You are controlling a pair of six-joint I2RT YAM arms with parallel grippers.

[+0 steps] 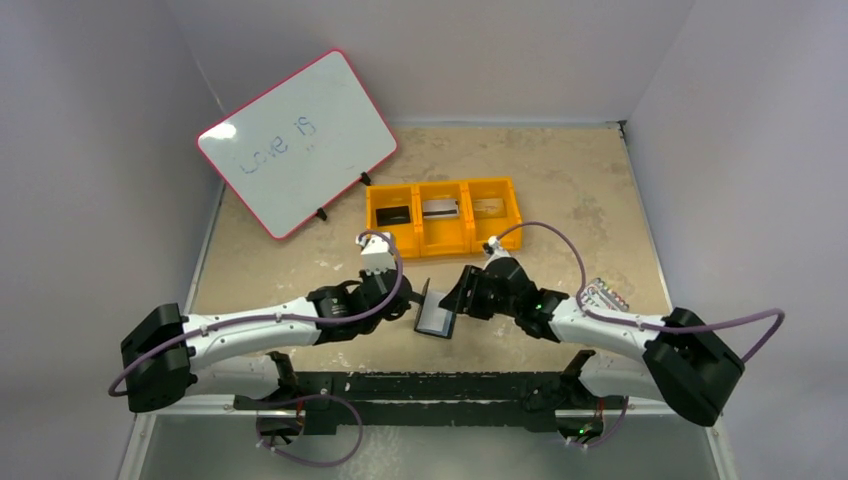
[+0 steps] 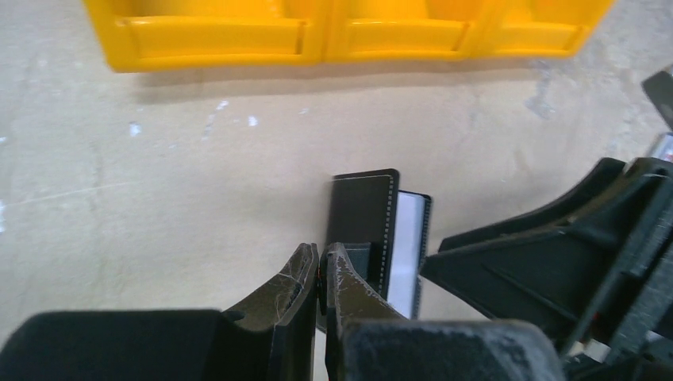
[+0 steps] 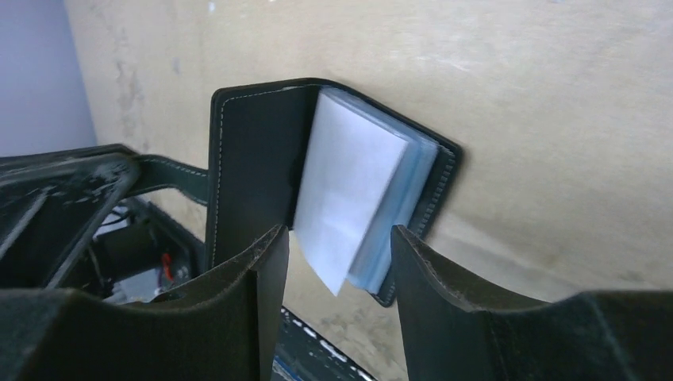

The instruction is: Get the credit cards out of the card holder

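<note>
One speckled beige tabletop (image 1: 560, 180) is carrying everything. Two arms are reaching inward from its near edge, the left arm (image 1: 250, 330) and the right arm (image 1: 600, 325) coming close together near the middle. At the far left, a pink-rimmed whiteboard (image 1: 297, 140) is leaning on its stand and showing blue handwriting. Just right of it, an orange three-compartment tray (image 1: 442, 246) is sitting on the tabletop, beyond the arms. Between the two wrists, the card holder (image 1: 436, 315) is open, its black covers spreading like a book and its bundle of grey-clear sleeves (image 3: 353, 182) fanning out from the spine; whether its lower edge is touching the tabletop I cannot tell. A pack of coloured markers (image 1: 605, 295) is lying just beside the right arm, toward the right edge. Three credit cards (image 1: 440, 208) are resting in the tray, one per compartment: a black card (image 1: 393, 213) on the left, a silvery-grey card in the middle, a pale card (image 1: 487, 206) on the right. The left fingers (image 2: 349, 294) are pressing together at the card holder's outer cover, seemingly pinching its snap tab (image 3: 171, 171), which is stretching toward them in the right wrist view. The right fingers (image 3: 444, 309) are standing spread, one on each side of the sleeves' lower corner, gripping nothing that I can see.
</note>
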